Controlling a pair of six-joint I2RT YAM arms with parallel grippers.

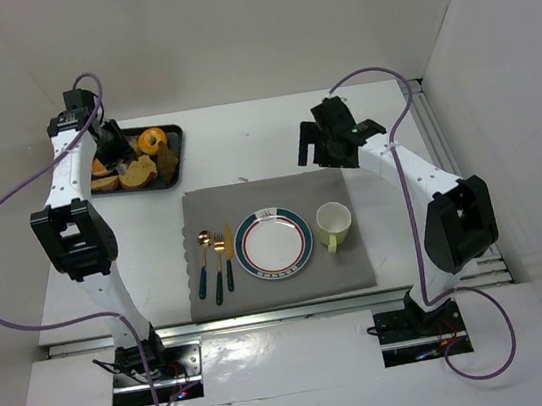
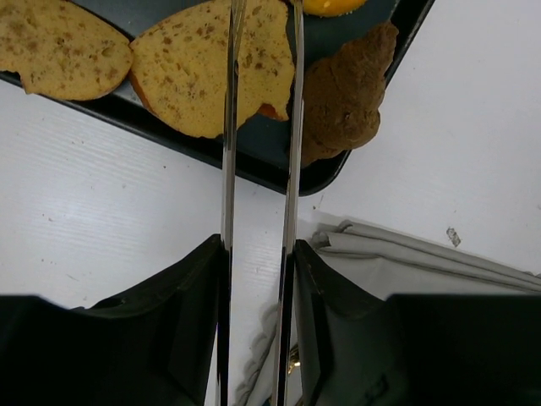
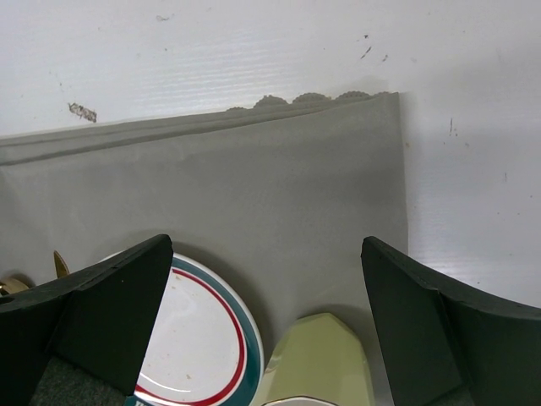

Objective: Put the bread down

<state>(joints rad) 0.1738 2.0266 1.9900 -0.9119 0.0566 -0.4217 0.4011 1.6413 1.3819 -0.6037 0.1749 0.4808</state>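
Observation:
A dark tray point(image 1: 178, 147) at the back left holds bread slices point(image 1: 142, 173), a brown croissant point(image 1: 167, 160) and an orange pastry point(image 1: 152, 139). My left gripper point(image 1: 113, 144) hovers over the tray, holding metal tongs point(image 2: 228, 127). In the left wrist view the two tong blades straddle the right part of a slice point(image 2: 182, 76) that lies in the tray point(image 2: 211, 152); the croissant point(image 2: 347, 93) is just to the right. My left gripper point(image 2: 258, 245) presses the blades from outside. My right gripper point(image 1: 328, 144) point(image 3: 266, 254) is open and empty above the mat's back right.
A grey placemat point(image 1: 271, 203) carries a white plate with a teal and red rim point(image 1: 274, 244), a pale green cup point(image 1: 334, 222) to its right and gold and teal cutlery point(image 1: 216, 261) to its left. White walls enclose the table.

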